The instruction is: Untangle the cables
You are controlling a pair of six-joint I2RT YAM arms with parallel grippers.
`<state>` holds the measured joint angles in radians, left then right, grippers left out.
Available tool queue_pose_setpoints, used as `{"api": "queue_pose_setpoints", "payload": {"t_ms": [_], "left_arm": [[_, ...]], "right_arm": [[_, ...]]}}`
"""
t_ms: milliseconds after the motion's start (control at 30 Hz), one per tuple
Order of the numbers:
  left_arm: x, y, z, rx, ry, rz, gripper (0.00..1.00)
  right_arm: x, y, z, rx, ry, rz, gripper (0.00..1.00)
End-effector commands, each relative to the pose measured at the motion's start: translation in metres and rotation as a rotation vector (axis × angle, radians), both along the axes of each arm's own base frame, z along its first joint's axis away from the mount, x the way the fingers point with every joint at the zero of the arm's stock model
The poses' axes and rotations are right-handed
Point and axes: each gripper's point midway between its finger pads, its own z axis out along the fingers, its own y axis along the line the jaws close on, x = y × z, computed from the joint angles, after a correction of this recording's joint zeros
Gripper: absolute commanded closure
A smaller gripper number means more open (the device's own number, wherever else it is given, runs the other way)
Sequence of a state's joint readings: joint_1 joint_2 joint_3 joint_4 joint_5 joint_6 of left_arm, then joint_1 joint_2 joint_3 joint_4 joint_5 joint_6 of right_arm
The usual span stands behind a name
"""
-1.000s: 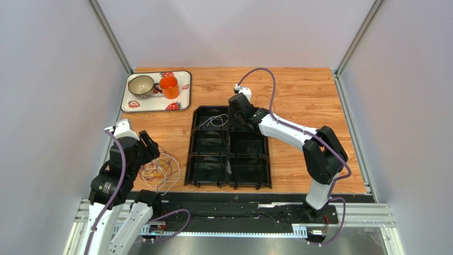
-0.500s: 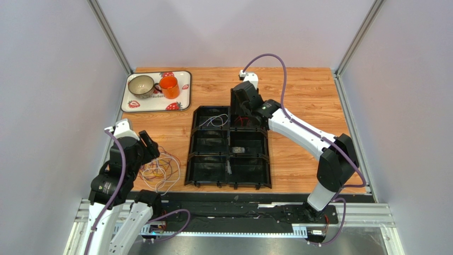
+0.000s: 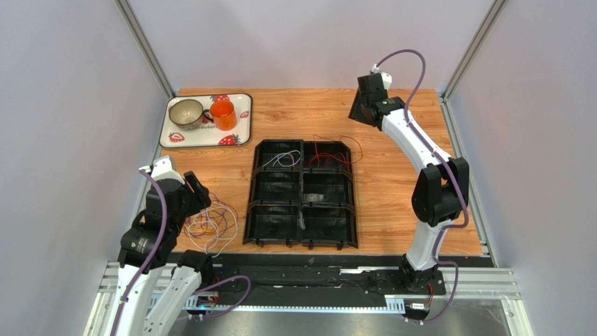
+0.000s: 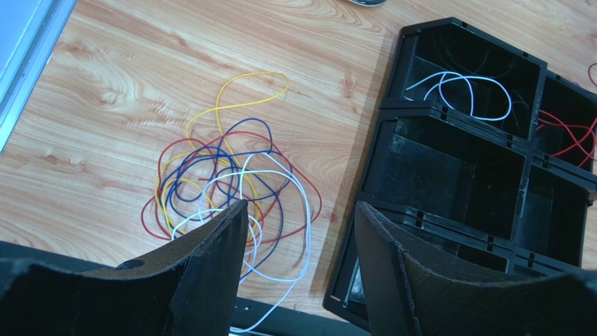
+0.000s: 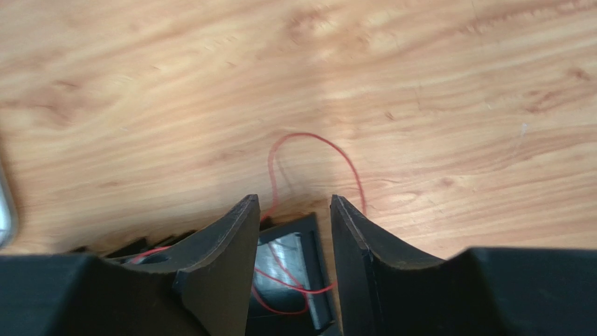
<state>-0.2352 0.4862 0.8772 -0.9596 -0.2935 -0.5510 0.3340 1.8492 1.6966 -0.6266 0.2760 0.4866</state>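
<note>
A tangle of thin red, blue, yellow and white cables (image 3: 209, 225) lies on the table left of the black divided tray (image 3: 301, 231); it also shows in the left wrist view (image 4: 231, 189). A white cable (image 3: 282, 159) lies in the tray's far left compartment (image 4: 462, 87). A red cable (image 3: 329, 150) lies in the far right compartment and loops over the rim onto the wood (image 5: 315, 164). My left gripper (image 3: 198, 190) is open and empty above the tangle's edge. My right gripper (image 3: 357, 112) is open and empty, raised beyond the tray.
A strawberry-print tray (image 3: 242, 112) at the far left holds a metal cup (image 3: 186, 112) and an orange mug (image 3: 223, 115). Grey walls close in both sides. The tray's other compartments hold no cables.
My right gripper has let go of the red cable in the far right compartment and risen back toward the far right. The left arm has not moved.
</note>
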Motion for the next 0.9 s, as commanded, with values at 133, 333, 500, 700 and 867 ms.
{"api": "queue_pose_setpoints", "payload": {"t_ms": [133, 333, 500, 700, 867], "left_arm": [[0.006, 0.001, 0.003, 0.015, -0.011, 0.003, 0.34], [0.006, 0.003, 0.003, 0.018, -0.007, 0.01, 0.34], [0.006, 0.003, 0.002, 0.02, -0.004, 0.01, 0.34], [0.008, 0.002, 0.0, 0.023, 0.009, 0.01, 0.34], [0.007, 0.004, 0.001, 0.023, 0.006, 0.02, 0.35]], "right_arm": [[-0.001, -0.003, -0.06, -0.127, 0.201, 0.083, 0.56], [0.006, -0.009, -0.092, -0.165, 0.256, 0.077, 0.57], [0.014, -0.019, -0.105, -0.152, 0.277, 0.068, 0.58], [0.023, -0.021, -0.123, -0.164, 0.303, 0.083, 0.58], [0.027, -0.028, -0.136, -0.145, 0.328, 0.077, 0.58]]}}
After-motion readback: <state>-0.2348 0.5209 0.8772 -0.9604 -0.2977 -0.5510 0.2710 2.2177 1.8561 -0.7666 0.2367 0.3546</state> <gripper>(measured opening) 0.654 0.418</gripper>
